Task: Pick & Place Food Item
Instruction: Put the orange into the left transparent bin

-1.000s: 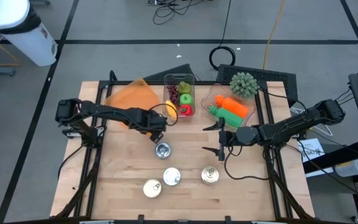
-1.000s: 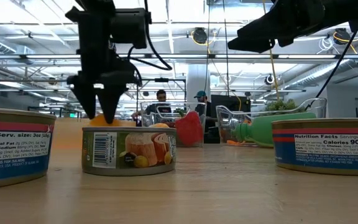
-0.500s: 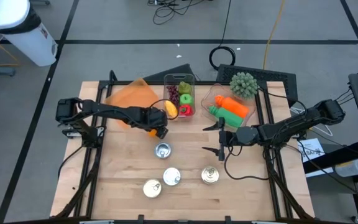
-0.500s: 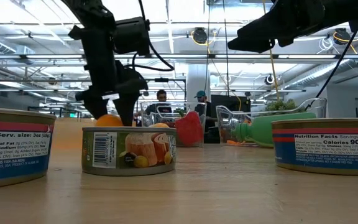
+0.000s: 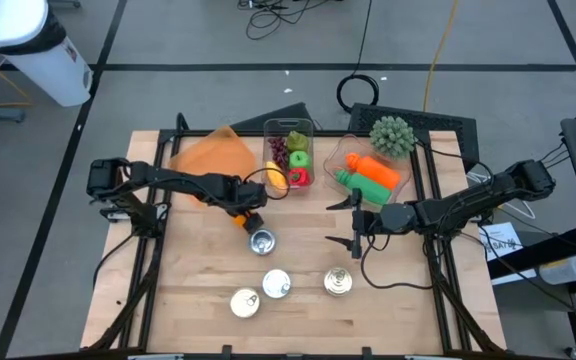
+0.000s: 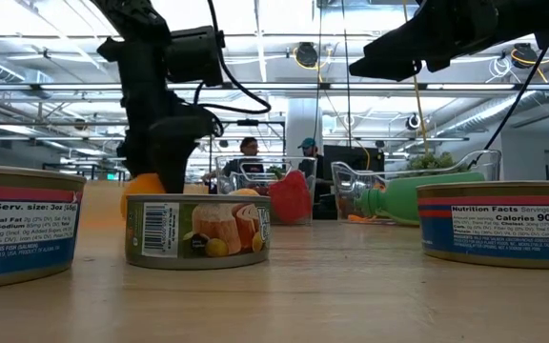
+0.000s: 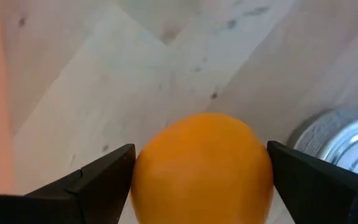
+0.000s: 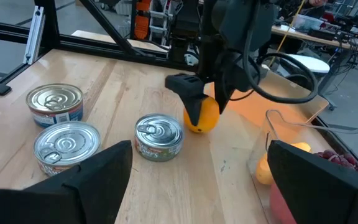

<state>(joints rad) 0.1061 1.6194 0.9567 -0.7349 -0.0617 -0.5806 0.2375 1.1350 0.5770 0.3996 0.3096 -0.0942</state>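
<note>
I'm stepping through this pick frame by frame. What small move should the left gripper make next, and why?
Probably close on the orange. The left gripper has its fingers on either side of the orange, low near the table, with a can close beside it; closing first should secure the orange before lifting.

Glowing evenly under overhead ceiling lights [image 6: 284, 14], with only soft, short shadows lying beneath the arms on the table [image 5: 198, 270]. Glinting on the can [image 5: 261, 241] lids, and silhouetting the arms dark against the bright room in the low view. Blurring only slightly on the orange [image 7: 202, 167] and fingers [image 7: 89, 186] close to the left wrist lens.
</note>
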